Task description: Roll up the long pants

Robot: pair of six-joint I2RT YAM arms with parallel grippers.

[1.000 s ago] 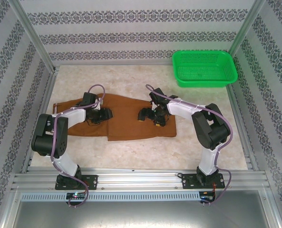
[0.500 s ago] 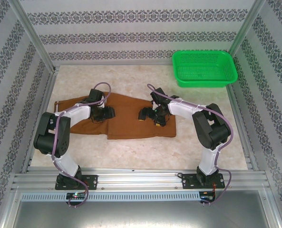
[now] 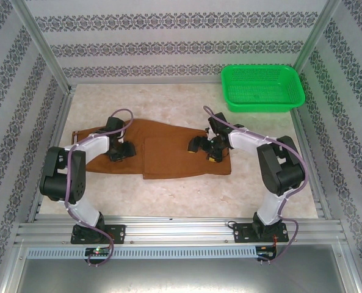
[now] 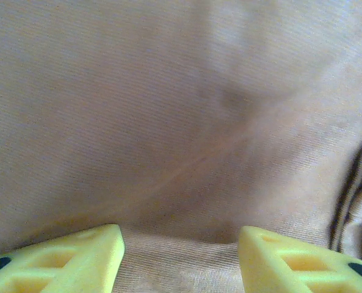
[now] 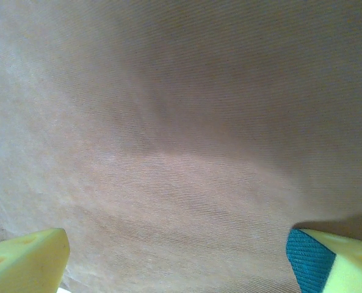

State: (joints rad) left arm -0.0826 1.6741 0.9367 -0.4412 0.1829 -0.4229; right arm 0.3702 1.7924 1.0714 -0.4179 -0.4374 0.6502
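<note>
Long pants (image 3: 168, 148) lie flat, rust-brown plain cloth w/ faint creases.

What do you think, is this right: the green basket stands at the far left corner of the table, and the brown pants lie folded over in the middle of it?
Not quite. The green basket stands at the far right corner of the table, not the far left, as the top external view shows. The rest holds: the long pants lie folded over in the middle of it.

Rust-brown long pants (image 3: 166, 150) folded over, unrolled
</note>
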